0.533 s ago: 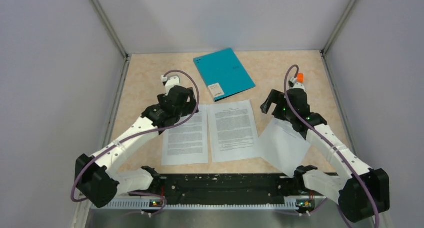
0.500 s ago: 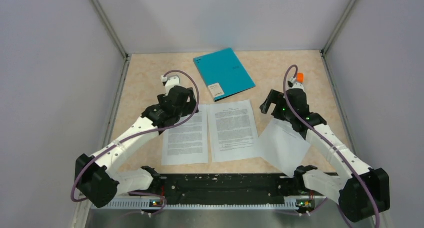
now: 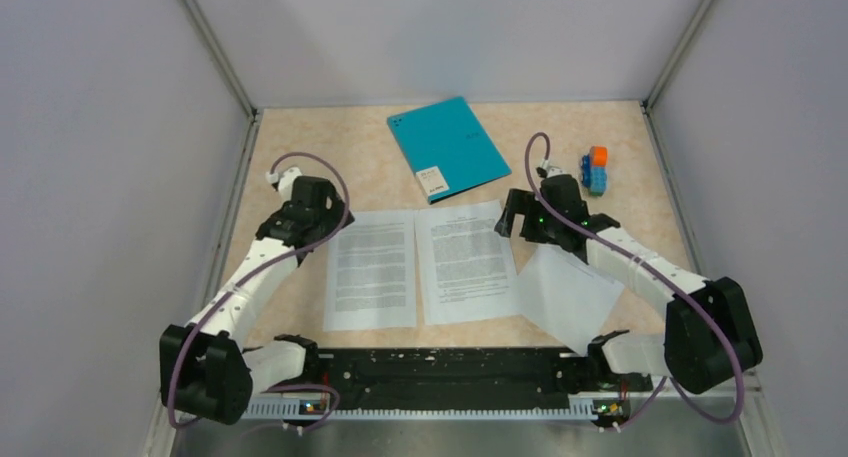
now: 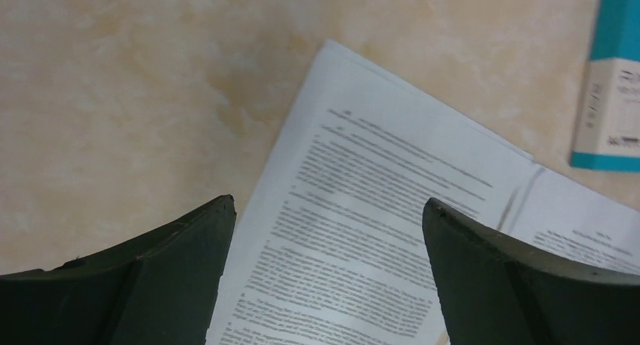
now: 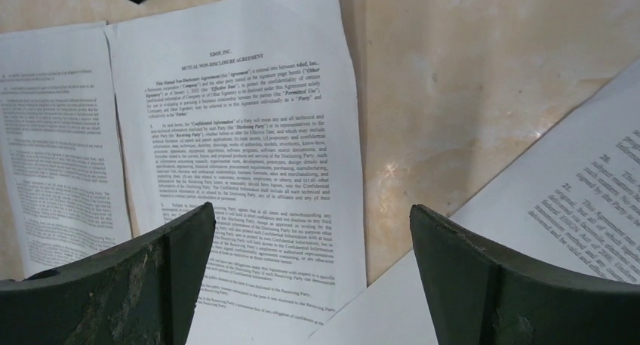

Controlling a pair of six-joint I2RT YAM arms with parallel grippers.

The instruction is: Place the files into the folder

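Task status: no step is complete. The folder (image 3: 448,149) lies closed and flat at the far centre of the desk (image 3: 300,147), its white label at the near edge, and none of the files (image 3: 466,261) is inside it. All three sheets lie print-up between the folder and the arm bases. The left sheet (image 3: 370,269) and the middle sheet (image 5: 241,149) lie side by side. The right sheet (image 3: 566,295) is turned at an angle and meets the middle sheet's near right corner. By judgement, opening the folder, gathering the sheets and inserting them are all left to do. The left arm reaches forward; the left tool (image 4: 328,203) hangs over the left sheet's far left corner, jaws spread wide, holding nothing. The right arm bends inward; the right tool (image 5: 311,209) hangs over the bare strip between the middle and right sheets, likewise released and empty.
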